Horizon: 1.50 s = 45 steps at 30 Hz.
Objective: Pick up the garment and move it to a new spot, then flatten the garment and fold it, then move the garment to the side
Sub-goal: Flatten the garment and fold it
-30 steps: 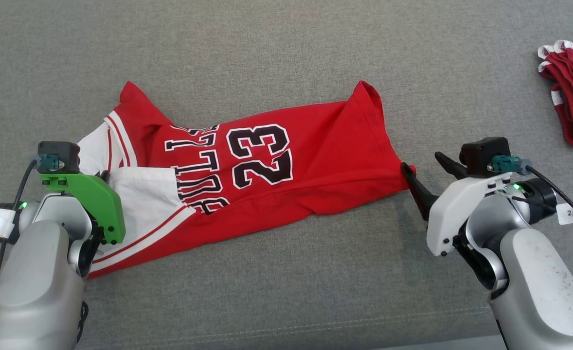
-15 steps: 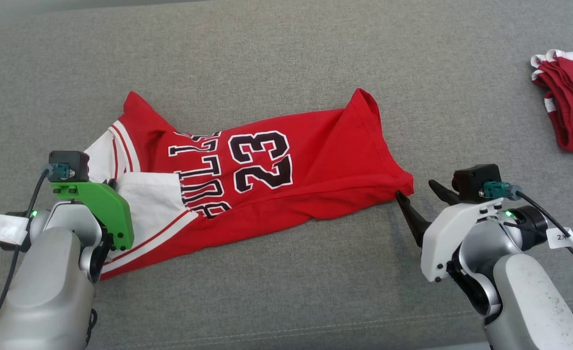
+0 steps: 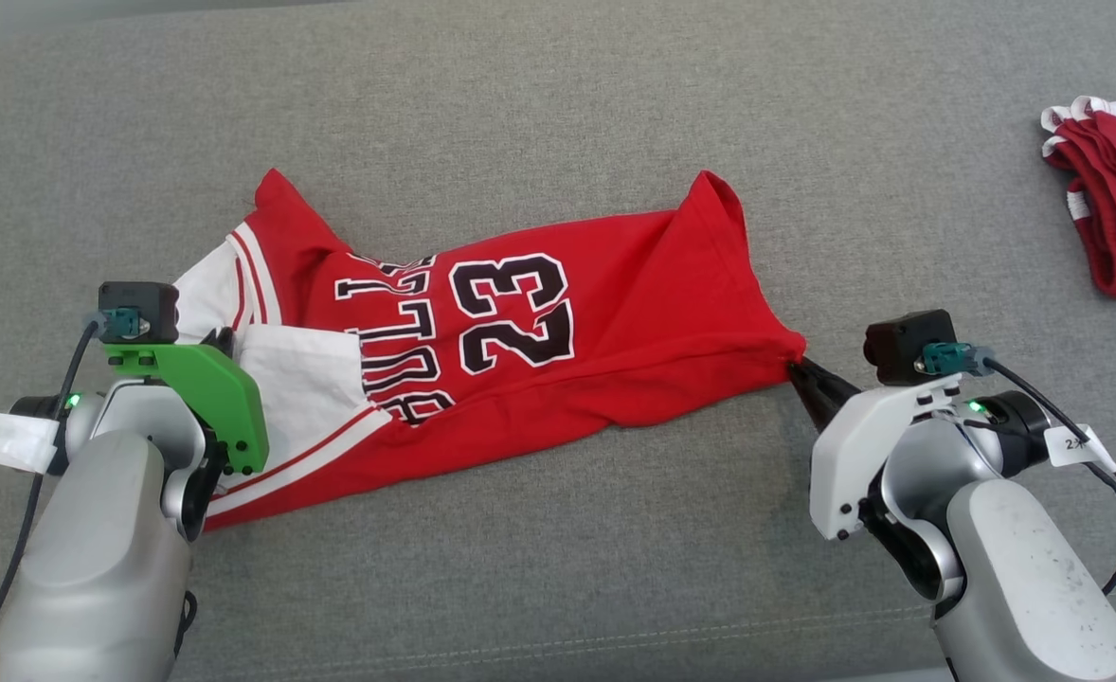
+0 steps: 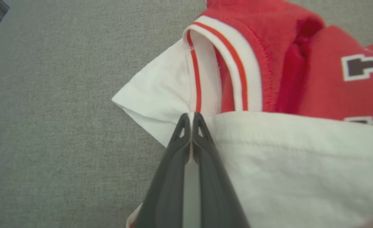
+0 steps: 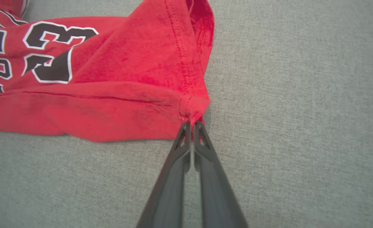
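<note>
The garment (image 3: pixel 615 322) is a red jersey with white trim and the number 23, lying crumpled and stretched sideways on the grey surface. My left gripper (image 4: pixel 191 115) is shut on the garment's white sleeve edge (image 4: pixel 161 95) at its left end; in the head view its dark tips show just past the green mount (image 3: pixel 203 398). My right gripper (image 5: pixel 192 123) is shut on the red hem corner (image 5: pixel 194 106) at the garment's right end, also seen in the head view as the right gripper (image 3: pixel 798 365).
A second red and white garment (image 3: pixel 1112 213) lies folded at the far right edge. The grey fabric surface (image 3: pixel 558 104) stretches wide behind and in front of the jersey, with a seam line (image 3: pixel 615 644) near the front.
My right gripper went from wide open beside the hem corner to shut on it. The left gripper stayed shut on the sleeve. The camera shifted slightly.
</note>
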Available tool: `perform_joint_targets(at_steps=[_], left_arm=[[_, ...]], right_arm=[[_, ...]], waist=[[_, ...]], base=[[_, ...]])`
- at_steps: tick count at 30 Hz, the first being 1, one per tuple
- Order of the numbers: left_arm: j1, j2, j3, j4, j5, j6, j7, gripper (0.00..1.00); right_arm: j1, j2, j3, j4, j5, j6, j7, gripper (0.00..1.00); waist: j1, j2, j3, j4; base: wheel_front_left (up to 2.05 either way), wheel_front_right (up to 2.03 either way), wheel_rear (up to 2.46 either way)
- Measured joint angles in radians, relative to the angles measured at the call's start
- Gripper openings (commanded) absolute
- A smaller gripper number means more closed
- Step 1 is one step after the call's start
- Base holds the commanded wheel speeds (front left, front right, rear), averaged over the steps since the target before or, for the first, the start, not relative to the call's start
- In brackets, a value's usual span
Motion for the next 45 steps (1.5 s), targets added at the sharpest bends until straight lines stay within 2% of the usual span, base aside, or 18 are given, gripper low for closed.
perform_joint_targets(at_steps=[8, 16, 27, 28, 29, 30, 31, 32, 45], left_arm=[[0.000, 0.000, 0.019, -0.006, -0.018, 0.021, -0.041, 0.00], [0.000, 0.007, 0.061, -0.093, -0.060, 0.036, -0.120, 0.00], [0.041, 0.004, 0.033, -0.132, -0.073, 0.046, -0.040, 0.02], [0.043, 0.004, 0.030, -0.130, -0.071, 0.049, -0.040, 0.34], [0.046, 0.006, 0.027, -0.128, -0.067, 0.050, -0.040, 0.80], [0.050, 0.007, 0.025, -0.126, -0.066, 0.051, -0.044, 1.00], [0.052, 0.006, 0.024, -0.122, -0.066, 0.054, -0.052, 1.00], [0.052, 0.006, 0.022, -0.119, -0.063, 0.058, -0.055, 1.00], [0.051, 0.017, 0.001, -0.096, -0.051, 0.071, -0.085, 1.00]], right_arm=[[0.004, 0.003, -0.009, 0.010, 0.003, 0.000, -0.022, 0.00], [0.000, -0.008, -0.031, 0.003, 0.025, 0.000, -0.044, 0.00], [0.015, -0.018, -0.039, 0.010, 0.028, 0.000, -0.016, 0.00], [0.019, -0.017, -0.035, 0.012, 0.028, 0.000, -0.016, 0.00], [0.021, -0.016, -0.032, 0.015, 0.028, 0.000, -0.016, 0.00], [0.021, -0.015, -0.031, 0.019, 0.028, 0.000, -0.016, 0.00], [0.021, -0.015, -0.030, 0.022, 0.028, 0.000, -0.017, 0.47], [0.021, -0.015, -0.028, 0.026, 0.028, 0.000, -0.020, 1.00], [0.015, -0.016, -0.021, 0.051, 0.027, 0.000, -0.052, 1.00]], waist=[[0.0000, 0.0000, -0.027, -0.002], [0.0000, 0.0000, -0.065, -0.002], [0.0000, 0.0000, -0.075, -0.008], [0.0000, 0.0000, -0.071, -0.009], [0.0000, 0.0000, -0.066, -0.010], [0.0000, 0.0000, -0.060, -0.011], [0.0000, 0.0000, -0.055, -0.012], [0.0000, 0.0000, -0.050, -0.013], [0.0000, 0.0000, -0.051, -0.006]], base=[[0.00, 0.00, 0.00], [0.00, 0.00, 0.00], [0.00, 0.00, 0.00], [0.00, 0.00, 0.00], [0.00, 0.00, 0.00], [0.00, 0.00, 0.00], [0.00, 0.00, 0.00], [0.00, 0.00, 0.00], [0.00, 0.00, 0.00]])
